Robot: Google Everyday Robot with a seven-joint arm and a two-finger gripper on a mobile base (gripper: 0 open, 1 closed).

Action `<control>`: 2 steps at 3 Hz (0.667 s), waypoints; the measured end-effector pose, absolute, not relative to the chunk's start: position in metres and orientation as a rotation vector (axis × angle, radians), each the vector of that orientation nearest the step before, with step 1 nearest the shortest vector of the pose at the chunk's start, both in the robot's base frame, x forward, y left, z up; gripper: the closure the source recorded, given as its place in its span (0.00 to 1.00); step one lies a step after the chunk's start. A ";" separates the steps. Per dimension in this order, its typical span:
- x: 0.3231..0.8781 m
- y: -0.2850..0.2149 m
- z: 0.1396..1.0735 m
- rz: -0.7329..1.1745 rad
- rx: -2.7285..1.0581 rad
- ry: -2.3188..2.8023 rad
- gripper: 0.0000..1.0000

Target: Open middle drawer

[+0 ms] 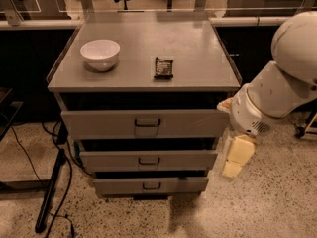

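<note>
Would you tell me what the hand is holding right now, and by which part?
Nothing: the hand hangs right of the cabinet, clear of the middle drawer's handle.

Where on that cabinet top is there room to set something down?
The cabinet top is bare behind and right of the dark packet; narrower between it and the white bowl. The gripper hangs off the right side of the cabinet.

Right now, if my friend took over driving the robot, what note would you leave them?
The gripper hangs beside the cabinet, off its right side, about level with its top and holding nothing.
The middle drawer shows no interior. Its handle is untouched.
Done: nothing visible yet.
Left: bring the gripper across to the handle, grip it and pull the drawer out.
</note>
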State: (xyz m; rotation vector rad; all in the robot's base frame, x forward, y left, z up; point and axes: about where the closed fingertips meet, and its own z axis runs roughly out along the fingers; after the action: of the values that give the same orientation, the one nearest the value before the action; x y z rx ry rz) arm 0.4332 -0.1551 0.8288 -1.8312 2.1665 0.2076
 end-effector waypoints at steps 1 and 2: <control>0.430 -0.152 0.829 0.213 -1.826 2.153 0.00; 0.429 -0.138 0.795 0.236 -1.855 2.170 0.00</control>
State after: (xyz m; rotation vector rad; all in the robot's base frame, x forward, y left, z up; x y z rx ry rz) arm 0.4293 -0.1378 0.7946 -1.8546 2.1699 0.2361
